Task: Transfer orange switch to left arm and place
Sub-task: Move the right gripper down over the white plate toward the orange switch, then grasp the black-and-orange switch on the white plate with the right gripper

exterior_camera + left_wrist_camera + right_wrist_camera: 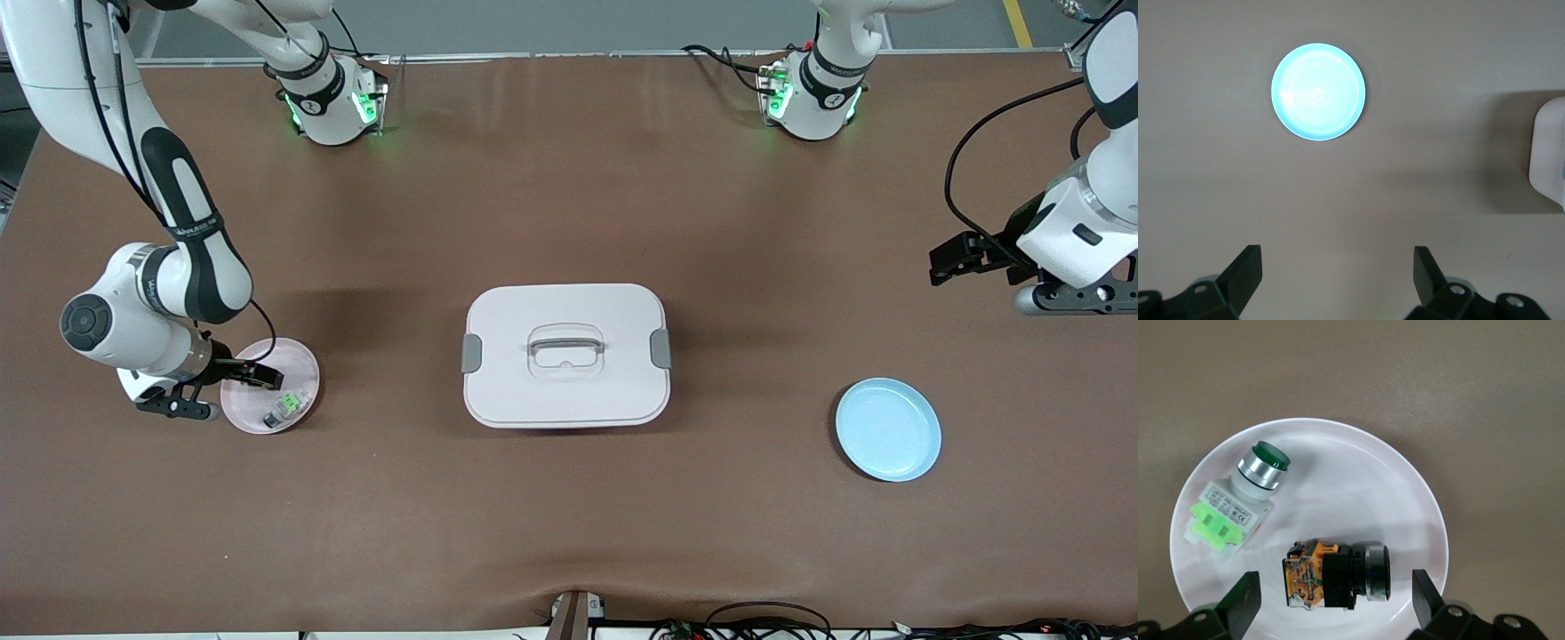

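Orange switch [1336,575] on pink plate [1405,487], between spread fingers of right gripper [1331,600] | green switch [1238,500] just beside: risk nudging it | left gripper [1338,273] spread, waits over table near blue plate [1318,91] | box [565,354] mid-table: collision risk on crossing

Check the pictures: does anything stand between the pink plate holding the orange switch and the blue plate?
Yes. The white box sits mid-table, directly between the pink plate with the orange switch and the blue plate. Nothing blocks the open right gripper above the switch.
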